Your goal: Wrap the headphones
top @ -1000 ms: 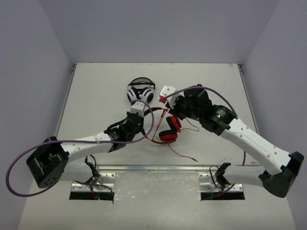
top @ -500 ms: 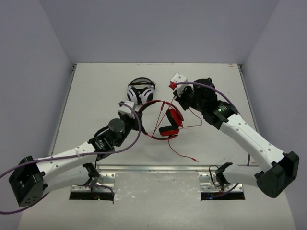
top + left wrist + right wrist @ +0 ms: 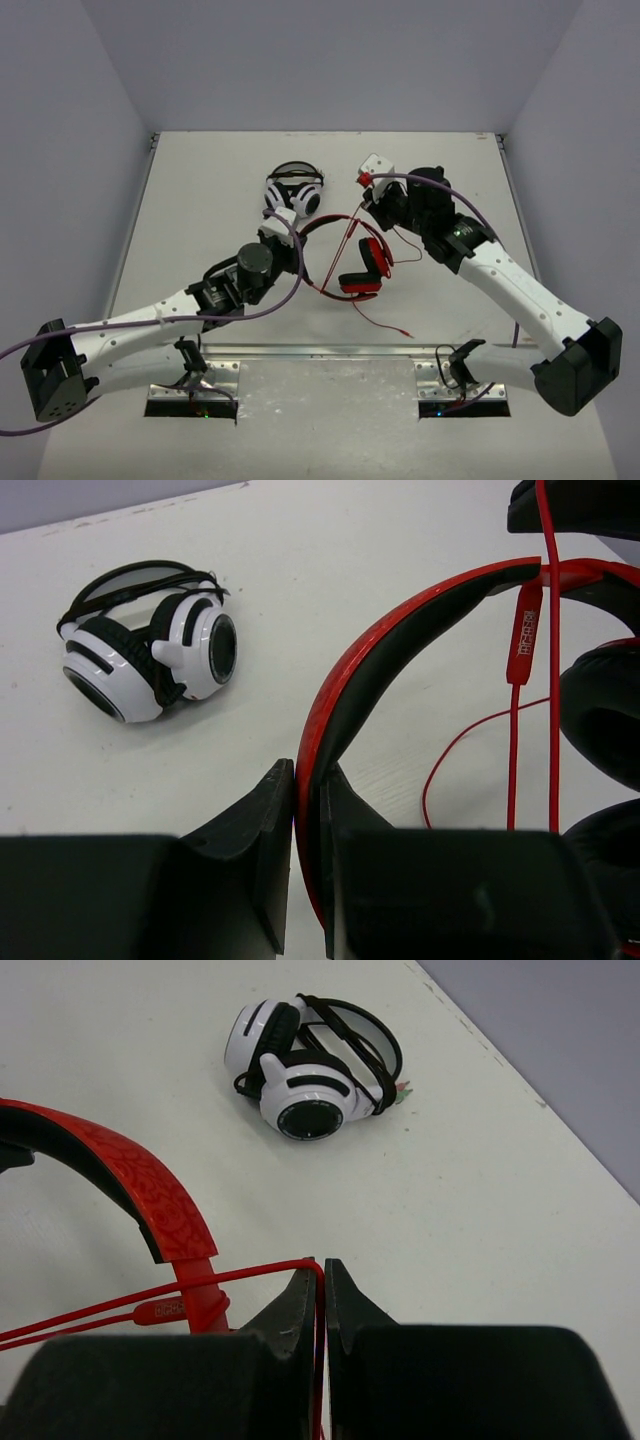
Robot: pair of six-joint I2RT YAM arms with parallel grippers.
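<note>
Item 1: headphones, red, with black ear cushions.
- Position: centre of the tabletop, between the 2 arms.
- Orientation: the headband opens to the right in the top view, with its crown toward the left gripper. Both ear cups sit at its right, near side. Whether the cups touch the surface cannot be told.
- Cable: the thin red cable crosses the headband, its inline remote just beside the band. The loose end trails toward the near edge.

Item 2: left gripper, fingers clamped on the left side of the headband.

Item 3: right gripper, fingers pinched together on the cable, just beyond the right end of the band.

Item 4: white-and-black headphones, folded, lying apart on the far side.

Surroundings: matte white tabletop; plain grey walls on 3 sides.
</note>
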